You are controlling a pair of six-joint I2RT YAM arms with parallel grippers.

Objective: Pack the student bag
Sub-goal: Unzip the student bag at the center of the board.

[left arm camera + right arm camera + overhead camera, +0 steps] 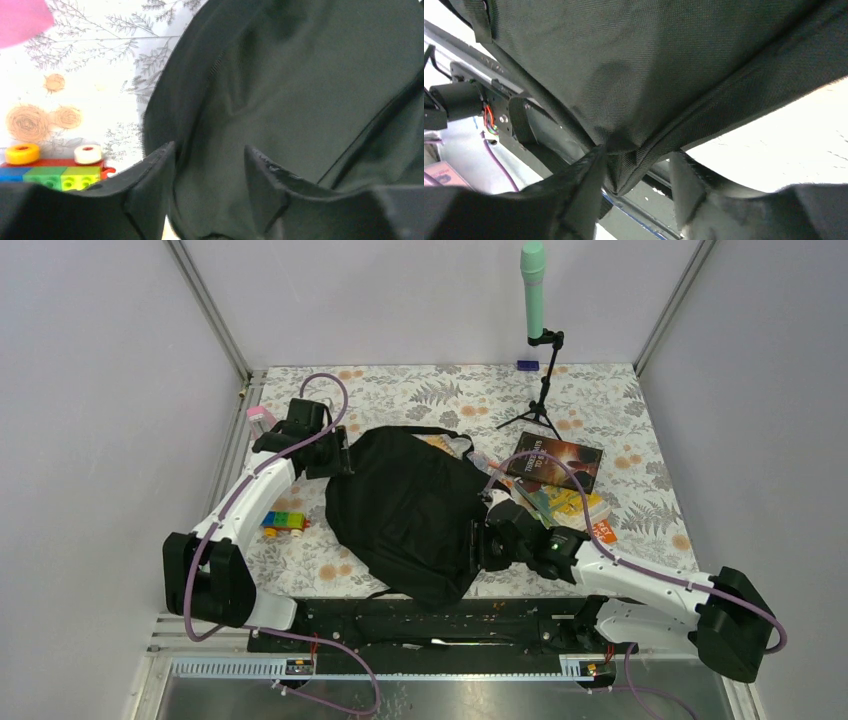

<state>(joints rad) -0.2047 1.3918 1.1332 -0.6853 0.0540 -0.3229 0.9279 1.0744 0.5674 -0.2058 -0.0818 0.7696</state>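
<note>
The student bag (pixel 405 510) lies slumped flat in the middle of the counter (pixel 620 400). It forms a black mound running from far left to near right, and its near end reaches the counter's near edge by the arm bases.

The left end effector (pixel 335 455) sits at the bag's far-left edge. In its wrist view the fingers (pixel 155 190) stand apart, open. Black fabric and a zip line fill the space beyond them, and nothing is pinched.

The right end effector (pixel 478 540) is at the bag's near-right edge. Its fingers (pixel 584 185) also stand apart, open, and a seamed corner of the bag hangs down into the gap between them.

Just left of the bag lies a toy block train (pixel 283 522) of blue, green and lime blocks, with a yellow wheel and a white wheel at its base. A pink object (pixel 260 415) sits at the far left, beside the left arm.

Right of the bag a dark book (pixel 553 460) lies flat, with a stack of colourful books (pixel 565 505) just near of it, close to the right arm.

At the far edge a mint-green microphone (pixel 533 285) stands on a black tripod (pixel 540 410).
</note>
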